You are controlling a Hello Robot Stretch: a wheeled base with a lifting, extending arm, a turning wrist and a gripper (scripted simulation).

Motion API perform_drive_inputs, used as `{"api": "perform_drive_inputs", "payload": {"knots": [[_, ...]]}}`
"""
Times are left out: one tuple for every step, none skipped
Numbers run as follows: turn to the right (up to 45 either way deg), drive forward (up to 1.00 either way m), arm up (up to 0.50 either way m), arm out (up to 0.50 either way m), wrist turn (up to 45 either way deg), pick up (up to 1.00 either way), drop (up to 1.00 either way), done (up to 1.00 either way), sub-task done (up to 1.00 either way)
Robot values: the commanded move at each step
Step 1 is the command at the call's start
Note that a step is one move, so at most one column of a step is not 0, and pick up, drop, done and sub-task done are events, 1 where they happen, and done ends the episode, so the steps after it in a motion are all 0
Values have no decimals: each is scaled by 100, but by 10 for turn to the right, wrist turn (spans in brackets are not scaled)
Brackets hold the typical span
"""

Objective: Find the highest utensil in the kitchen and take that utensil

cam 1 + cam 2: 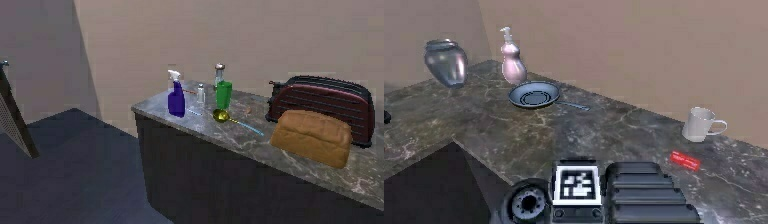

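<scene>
On the dark stone counter [190, 122] lies a small utensil [222, 116] with a yellow-green bowl and a thin bluish handle, just in front of a green bottle [223, 92]. In the arm side view, a white marker square and the gripper's dark body [529, 205] sit at the bottom edge, above another stretch of stone counter [604, 135]. I can't make out the gripper's far end, so I cannot tell whether it holds anything. A dark frying pan [536, 96] with a thin handle lies farther out on that counter.
A blue spray bottle [176, 98], a small shaker [201, 95], a dark red toaster [325, 100] and a bread loaf [313, 137] share the forward counter. The side counter bears a metal jug [446, 62], a pink soap dispenser [512, 60], a white mug [702, 124] and a small red object [685, 159]. Dark floor [80, 160] lies at the forward view's left.
</scene>
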Motion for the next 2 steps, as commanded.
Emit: {"api": "perform_drive_inputs", "payload": {"knots": [[0,0,0,38,0,0,0,0,0],[0,0,0,0,450,0,0,0,0]]}}
